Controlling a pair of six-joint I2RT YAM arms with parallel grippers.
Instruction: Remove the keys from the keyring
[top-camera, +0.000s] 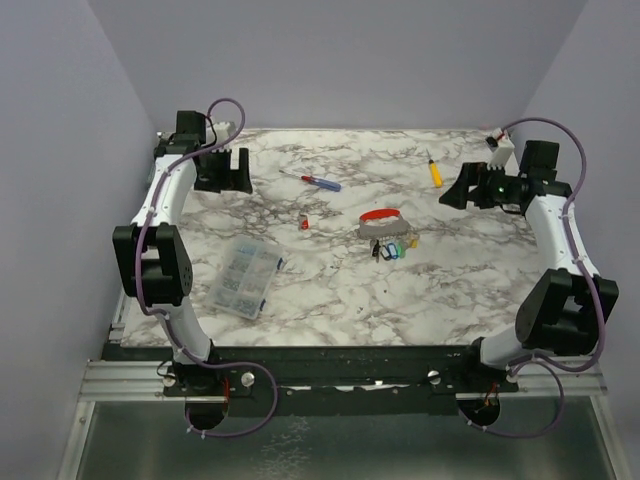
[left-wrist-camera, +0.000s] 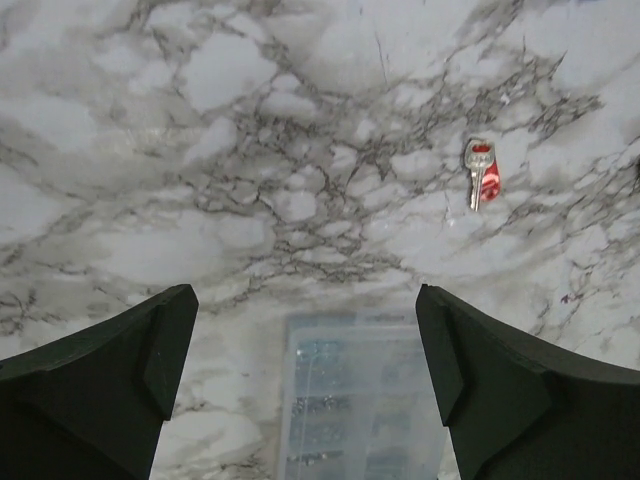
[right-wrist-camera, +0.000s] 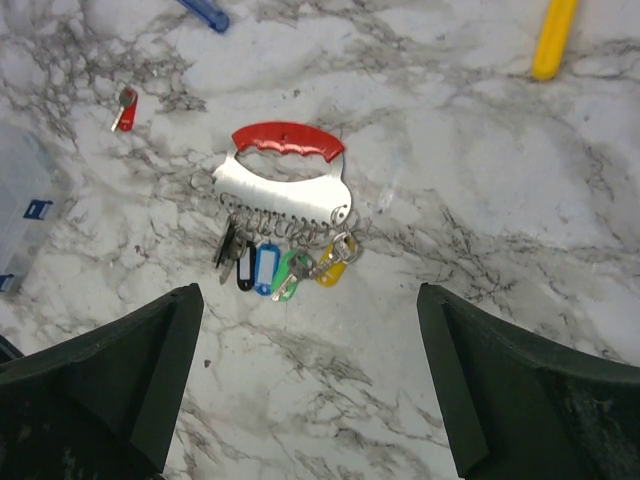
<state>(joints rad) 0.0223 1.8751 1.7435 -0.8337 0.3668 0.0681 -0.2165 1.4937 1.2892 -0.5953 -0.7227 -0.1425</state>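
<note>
Both pairs of jaws gape, holding nothing. Ahead of the right jaws lies the keyring (right-wrist-camera: 285, 185), its keys (right-wrist-camera: 265, 268) fanned toward them. The left jaws would best pin its red loop while the right jaws pull one key.

Open tabletop (right-wrist-camera: 480, 200) surrounds the keyring (right-wrist-camera: 285, 185); nearest obstacle, a loose red key (right-wrist-camera: 124, 110), lies well apart

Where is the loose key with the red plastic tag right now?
In the top view, the small red-tagged key lies alone on the marble table, left of the red-handled metal keyring and beyond the clear plastic compartment box.
</note>
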